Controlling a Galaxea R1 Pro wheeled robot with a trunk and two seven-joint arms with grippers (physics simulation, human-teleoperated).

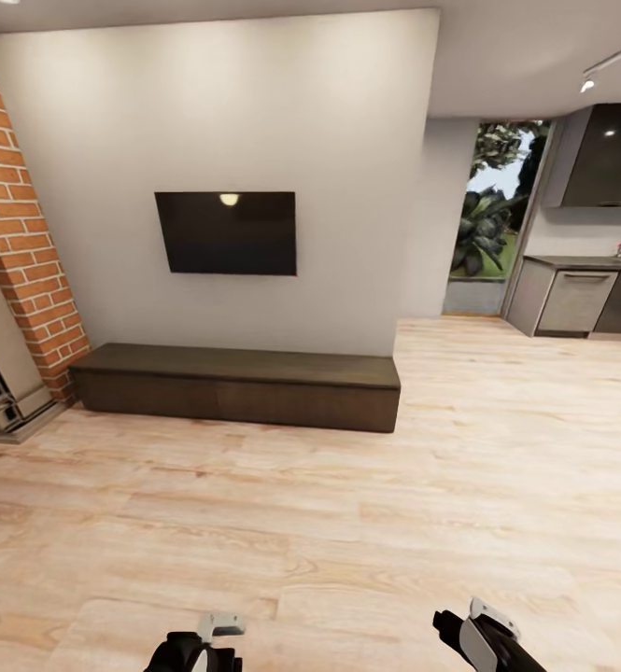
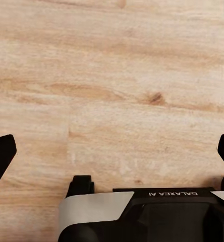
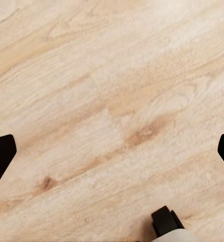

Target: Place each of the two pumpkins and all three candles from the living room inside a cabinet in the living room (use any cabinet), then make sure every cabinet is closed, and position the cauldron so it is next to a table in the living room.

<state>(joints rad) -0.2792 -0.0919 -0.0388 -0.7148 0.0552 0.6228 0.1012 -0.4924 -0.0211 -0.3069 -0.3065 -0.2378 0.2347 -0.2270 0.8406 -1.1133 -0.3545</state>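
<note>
wide pale wood floor [image 1: 366, 504] stretching out ahead, bare planks with knots and grain. against the grey wall [image 1: 226, 121] sits the cabinet [image 1: 237, 385], long, low, dark brown, both fronts flush and shut, standing on the floor under a black tv [image 1: 226, 232]. brick column [image 1: 21, 243] at the left, kitchen counter [image 1: 581, 294] and a window with greenery [image 1: 489, 215] far right. down at the near edge, left gripper [image 2: 112, 151] and right gripper [image 3: 112, 151] hang over the planks, each with its dark fingertips [image 2: 1, 156] spread wide apart, nothing between them.
</note>
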